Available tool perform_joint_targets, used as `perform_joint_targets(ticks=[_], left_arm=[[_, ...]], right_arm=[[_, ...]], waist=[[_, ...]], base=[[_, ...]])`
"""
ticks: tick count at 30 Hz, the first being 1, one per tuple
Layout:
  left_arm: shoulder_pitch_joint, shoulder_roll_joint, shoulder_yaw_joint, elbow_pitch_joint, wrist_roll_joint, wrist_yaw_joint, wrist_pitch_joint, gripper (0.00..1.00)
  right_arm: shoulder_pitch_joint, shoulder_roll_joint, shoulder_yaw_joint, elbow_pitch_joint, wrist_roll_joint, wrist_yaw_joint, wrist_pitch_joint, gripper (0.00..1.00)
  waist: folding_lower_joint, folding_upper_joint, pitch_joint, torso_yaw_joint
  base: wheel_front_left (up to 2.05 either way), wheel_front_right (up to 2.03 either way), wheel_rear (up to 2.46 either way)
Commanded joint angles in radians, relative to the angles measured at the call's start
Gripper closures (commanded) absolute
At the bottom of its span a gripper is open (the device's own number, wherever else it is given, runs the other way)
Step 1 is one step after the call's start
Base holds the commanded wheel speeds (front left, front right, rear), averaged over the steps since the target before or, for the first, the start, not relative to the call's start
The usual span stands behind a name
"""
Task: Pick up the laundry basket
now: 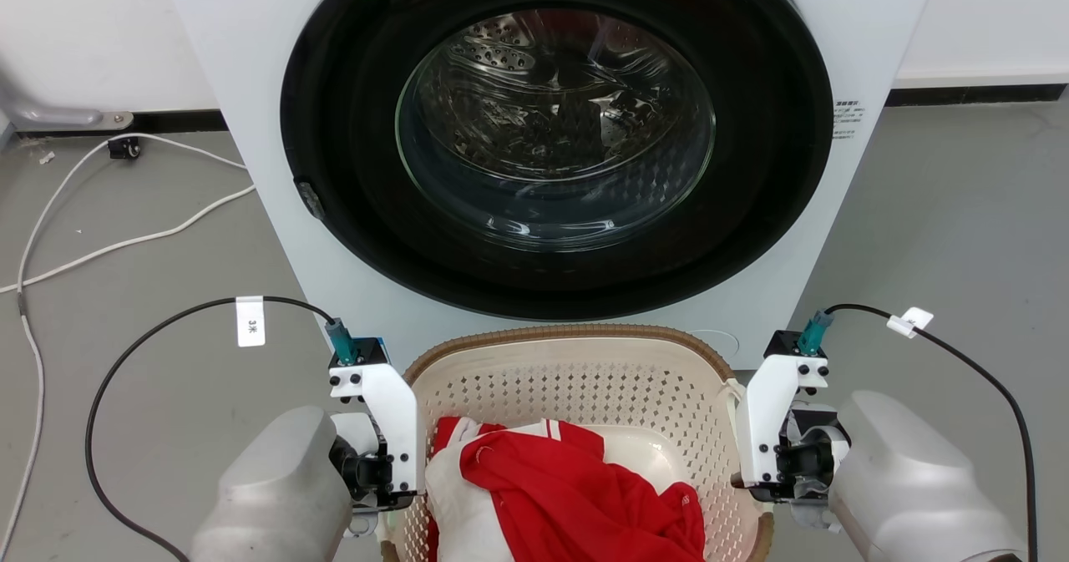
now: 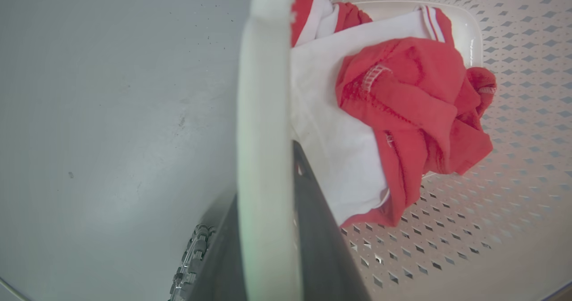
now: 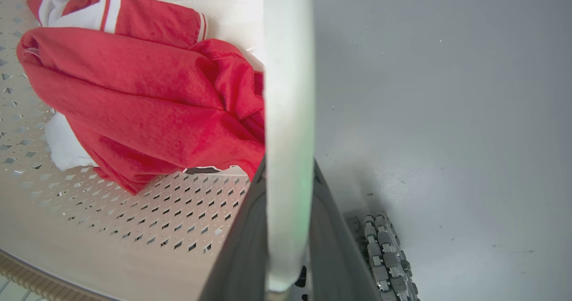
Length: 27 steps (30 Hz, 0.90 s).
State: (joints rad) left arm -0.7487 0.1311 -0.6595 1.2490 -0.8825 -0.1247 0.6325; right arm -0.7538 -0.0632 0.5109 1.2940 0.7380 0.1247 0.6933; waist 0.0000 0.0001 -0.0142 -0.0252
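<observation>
Left room: smooth grey floor (image 1: 167, 362) lay outward of the left gripper (image 2: 266, 189), with a thin white cable (image 1: 125, 240) farther off.
Left gripper: its dark fingers were pressed together on the white left side handle (image 2: 263, 68) of the cream perforated plastic laundry basket (image 1: 576, 378) with a brown woven-look rim.
Basket place: between both grippers, holding a crumpled red-and-white garment (image 1: 576, 478).
Far edge: the rim sat just beside the white front-loading washing machine (image 1: 242, 86).
Right gripper: the right gripper (image 3: 288, 175) pinched the white right side handle (image 3: 288, 68).
Right room: grey floor lay outward.
</observation>
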Motion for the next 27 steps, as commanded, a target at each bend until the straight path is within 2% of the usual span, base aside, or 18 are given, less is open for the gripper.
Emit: perform_joint_targets(ticks=[1,27], left_arm=[[-0.005,-0.010,-0.003,-0.005,-0.004,-0.010,0.001,1.00],[-0.012,-0.007,-0.042,0.004,-0.044,-0.010,-0.005,1.00]], right_arm=[[0.003,0.013,-0.006,-0.007,-0.004,0.011,0.000,1.00],[0.008,0.017,-0.076,-0.007,-0.067,0.011,0.006,1.00]], waist=[[0.0000,-0.0001,0.000,0.000],[0.0000,-0.0001,0.001,0.003]], base=[[0.00,0.00,0.00],[0.00,0.00,0.00]])
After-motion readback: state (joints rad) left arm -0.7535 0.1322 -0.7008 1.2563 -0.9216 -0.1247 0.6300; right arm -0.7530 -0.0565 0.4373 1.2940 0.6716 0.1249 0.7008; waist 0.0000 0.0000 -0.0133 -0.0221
